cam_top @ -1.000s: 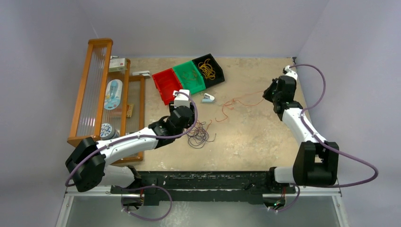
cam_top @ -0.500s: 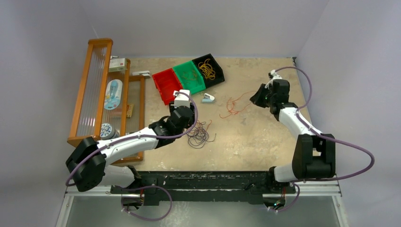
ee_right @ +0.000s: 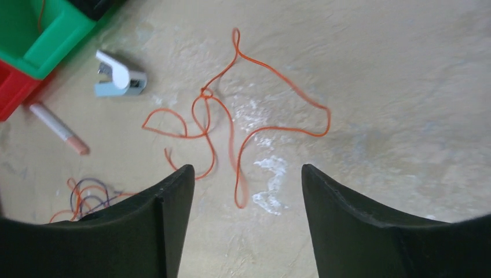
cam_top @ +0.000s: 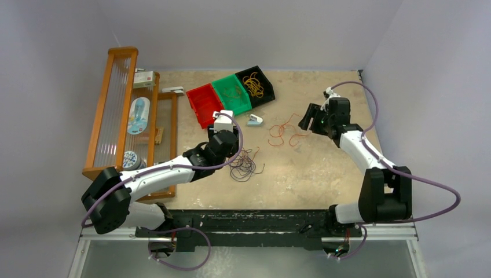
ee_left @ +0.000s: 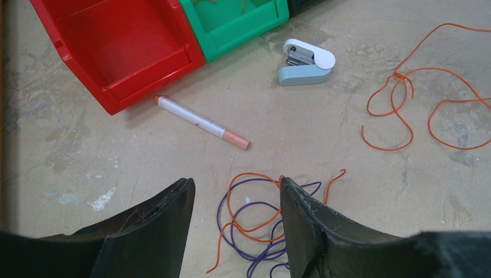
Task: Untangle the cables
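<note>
The cables (ee_left: pixel 253 227) partly vanish behind the left fingers (ee_left: pixel 324 231).

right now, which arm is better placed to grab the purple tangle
Left. The left gripper, open, hangs right over the tangle. The right gripper, also open, is over the loose orange cable, farther from it.

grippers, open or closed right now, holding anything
Left gripper: open, holding nothing, above the purple and orange tangle.
Right gripper: open, holding nothing, above the loose orange cable.
</note>
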Controlling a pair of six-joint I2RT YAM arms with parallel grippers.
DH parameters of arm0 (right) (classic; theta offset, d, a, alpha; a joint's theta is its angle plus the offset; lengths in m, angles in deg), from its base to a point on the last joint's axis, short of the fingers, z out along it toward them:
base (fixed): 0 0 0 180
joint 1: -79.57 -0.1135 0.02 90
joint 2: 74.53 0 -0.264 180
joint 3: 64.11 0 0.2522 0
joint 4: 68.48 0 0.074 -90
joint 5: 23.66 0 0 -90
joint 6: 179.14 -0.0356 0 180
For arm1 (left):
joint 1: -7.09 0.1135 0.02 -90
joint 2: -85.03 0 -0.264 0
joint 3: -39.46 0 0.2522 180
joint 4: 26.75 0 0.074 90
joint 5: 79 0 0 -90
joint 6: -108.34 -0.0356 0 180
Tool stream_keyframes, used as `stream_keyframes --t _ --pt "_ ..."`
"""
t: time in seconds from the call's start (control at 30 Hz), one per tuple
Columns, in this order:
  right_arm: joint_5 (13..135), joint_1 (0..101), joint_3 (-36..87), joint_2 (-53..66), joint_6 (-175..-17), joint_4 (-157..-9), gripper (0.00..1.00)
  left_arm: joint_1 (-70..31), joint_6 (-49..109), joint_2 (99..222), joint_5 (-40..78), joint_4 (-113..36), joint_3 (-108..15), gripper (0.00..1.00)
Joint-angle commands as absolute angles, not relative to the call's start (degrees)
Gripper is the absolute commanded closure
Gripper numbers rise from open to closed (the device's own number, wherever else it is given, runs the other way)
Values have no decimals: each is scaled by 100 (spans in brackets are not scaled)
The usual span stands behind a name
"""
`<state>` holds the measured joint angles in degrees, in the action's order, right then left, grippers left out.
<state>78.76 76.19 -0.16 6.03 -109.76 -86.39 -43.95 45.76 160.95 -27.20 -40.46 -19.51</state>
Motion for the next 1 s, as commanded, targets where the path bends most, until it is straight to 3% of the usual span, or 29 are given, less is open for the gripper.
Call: stream_keyframes --t 0.0,0.1,0.2,0.4,0.7,0.97 --pt "6708 7449 459 245 -10757 -9011 23 -4377 4540 16058 -2775 -3919 -2031 44" --pt "6236 7159 555 184 -10759 -9126 10 -4379 4542 16074 -2785 -3919 -2043 44" --pt "6239 6976 700 218 -10718 -9090 4 -4379 4537 16080 -2768 -3928 -2052 44" --pt "6371 6742 916 689 -10442 -9195 3 -4379 4542 16062 -2808 -3962 -2031 44" --pt "5568 6691 1637 1698 -10227 -9727 1 -4379 4559 16064 -2816 -4033 -2033 44" --pt "5842 6451 1127 1527 -11677 -9123 0 -4377 4556 16088 -2830 -4003 -2020 44"
